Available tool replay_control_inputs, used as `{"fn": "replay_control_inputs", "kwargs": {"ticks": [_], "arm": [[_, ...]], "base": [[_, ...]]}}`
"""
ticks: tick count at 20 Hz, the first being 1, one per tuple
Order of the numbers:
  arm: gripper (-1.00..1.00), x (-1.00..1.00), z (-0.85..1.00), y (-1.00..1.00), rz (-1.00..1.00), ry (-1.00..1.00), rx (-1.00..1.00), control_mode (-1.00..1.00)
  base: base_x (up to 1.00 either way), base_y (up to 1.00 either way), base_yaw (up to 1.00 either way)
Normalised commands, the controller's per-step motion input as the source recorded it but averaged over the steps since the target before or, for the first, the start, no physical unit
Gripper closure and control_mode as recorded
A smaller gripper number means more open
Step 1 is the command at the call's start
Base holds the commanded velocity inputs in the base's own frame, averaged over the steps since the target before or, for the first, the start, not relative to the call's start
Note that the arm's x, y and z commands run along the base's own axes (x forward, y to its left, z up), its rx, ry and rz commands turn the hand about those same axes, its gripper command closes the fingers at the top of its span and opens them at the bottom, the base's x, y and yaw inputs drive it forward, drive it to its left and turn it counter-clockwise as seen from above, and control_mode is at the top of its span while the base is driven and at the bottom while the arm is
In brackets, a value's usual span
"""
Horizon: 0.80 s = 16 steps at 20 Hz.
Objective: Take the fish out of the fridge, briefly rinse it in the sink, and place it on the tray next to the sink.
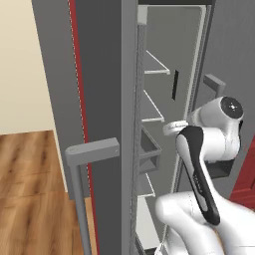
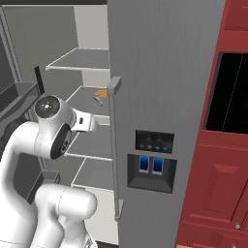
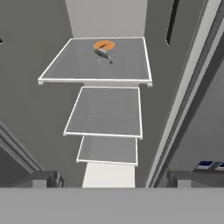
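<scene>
Gripper state I cannot tell from the left base view, where my arm reaches into the open fridge (image 1: 174, 60).

From the right, its door edge could snag my elbow.

Through my hand camera, the fish (image 3: 103, 53) lies far back on a shelf (image 3: 78, 65), touching something orange (image 3: 104, 44), long axis slanting near-right.

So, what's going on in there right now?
Fingers spread, holding nothing. Fish lying on a fridge shelf beside something orange, untouched. Fridge door open, path looks clear.
</scene>
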Motion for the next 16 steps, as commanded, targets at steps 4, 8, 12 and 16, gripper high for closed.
{"fn": "replay_control_inputs", "kwargs": {"ticks": [4, 8, 12, 16], "arm": [[-1.0, 0.47, 0.05, 0.19, 0.0, -0.06, 0.01, -1.0], [-1.0, 0.66, 0.0, 0.25, 0.01, -0.13, 0.03, -1.0], [-1.0, 0.75, 0.0, 0.26, 0.01, -0.1, 0.01, -1.0], [-1.0, 0.89, 0.0, 0.38, 0.0, -0.08, 0.0, -1.0]], "base": [[0.0, 0.0, 0.0], [0.0, 0.0, 0.0], [0.0, 0.0, 0.0], [0.0, 0.0, 0.0]]}}
